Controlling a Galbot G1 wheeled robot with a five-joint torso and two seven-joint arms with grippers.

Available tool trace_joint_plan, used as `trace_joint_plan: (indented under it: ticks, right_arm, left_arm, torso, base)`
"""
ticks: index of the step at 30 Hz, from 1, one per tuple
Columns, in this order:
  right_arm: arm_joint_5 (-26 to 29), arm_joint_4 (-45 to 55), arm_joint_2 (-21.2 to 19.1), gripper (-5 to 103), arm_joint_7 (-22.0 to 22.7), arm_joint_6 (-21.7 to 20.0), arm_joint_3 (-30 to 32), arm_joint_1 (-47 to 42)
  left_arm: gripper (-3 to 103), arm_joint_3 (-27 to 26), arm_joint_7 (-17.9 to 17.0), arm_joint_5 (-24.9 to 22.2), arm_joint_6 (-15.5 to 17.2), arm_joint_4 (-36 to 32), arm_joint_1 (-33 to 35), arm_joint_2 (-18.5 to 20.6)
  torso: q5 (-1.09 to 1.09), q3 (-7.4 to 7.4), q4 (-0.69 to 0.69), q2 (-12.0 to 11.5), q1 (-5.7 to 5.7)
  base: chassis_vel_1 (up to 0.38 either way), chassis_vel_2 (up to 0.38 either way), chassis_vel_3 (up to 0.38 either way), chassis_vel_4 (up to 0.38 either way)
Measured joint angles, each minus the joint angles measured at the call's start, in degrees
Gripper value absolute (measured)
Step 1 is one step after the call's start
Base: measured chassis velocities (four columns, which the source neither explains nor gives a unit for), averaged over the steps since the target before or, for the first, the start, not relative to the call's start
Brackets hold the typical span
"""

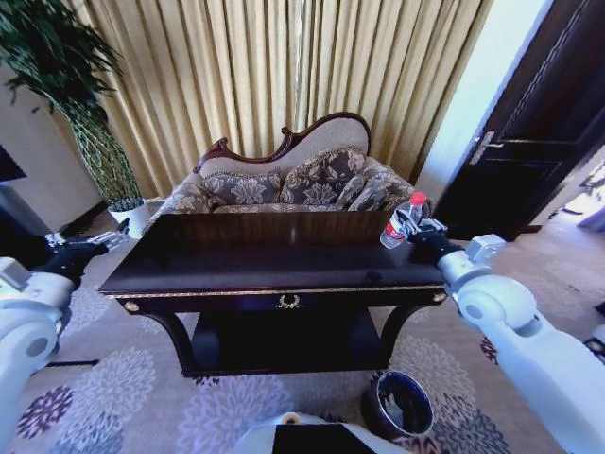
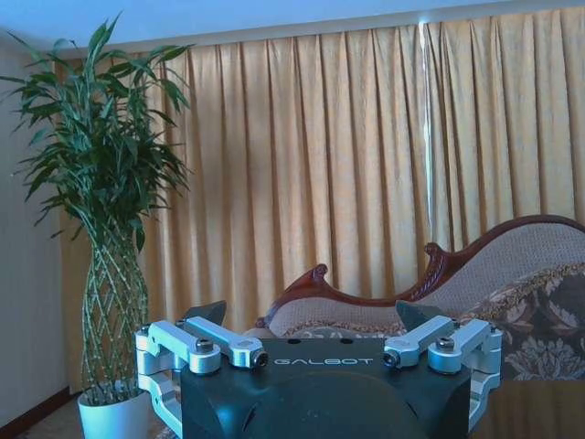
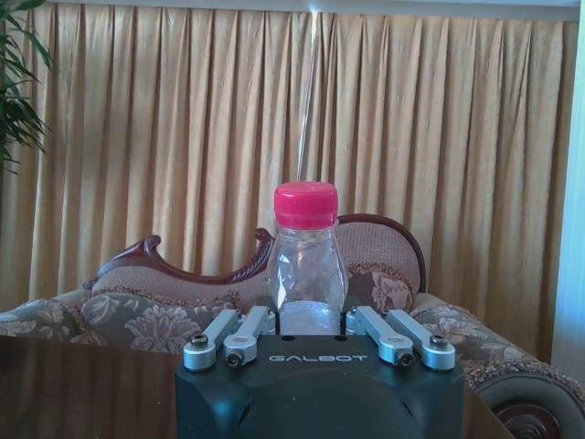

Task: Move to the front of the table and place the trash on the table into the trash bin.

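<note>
The right tool (image 1: 419, 230) is pinching the clear water bottle (image 1: 402, 219) with the red cap, holding it tilted in the air just above the right end of the dark, glossy counter (image 1: 274, 270). In the right wrist view the bottle (image 3: 308, 265) sits between the silver links, cap up. The left tool (image 1: 112, 239) hangs off the counter's left end, near the white plant pot (image 1: 129, 214); its fingers (image 2: 208, 313) stand spread with nothing between them. The dark trash bin (image 1: 400, 405) stands on the patterned carpet (image 1: 123, 397) below the counter's right front corner. A floral sofa (image 1: 284, 180) sits behind the counter against gold curtains (image 1: 284, 66).
</note>
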Motion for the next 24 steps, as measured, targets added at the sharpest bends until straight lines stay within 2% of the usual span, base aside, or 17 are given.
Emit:
trace_joint_plan:
  ticks: [24]
  right_arm:
    - [-1.20, 0.34, 0.52, 28, -0.33, 0.46, 0.99, -0.46]
  left_arm:
    - [100, -0.17, -0.04, -0.09, -0.23, -0.80, 1.00, 0.23]
  torso:
    - [-0.01, 0.00, 0.00, 0.00, 0.00]
  base:
    - [0.093, -0.090, -0.092, 0.091]
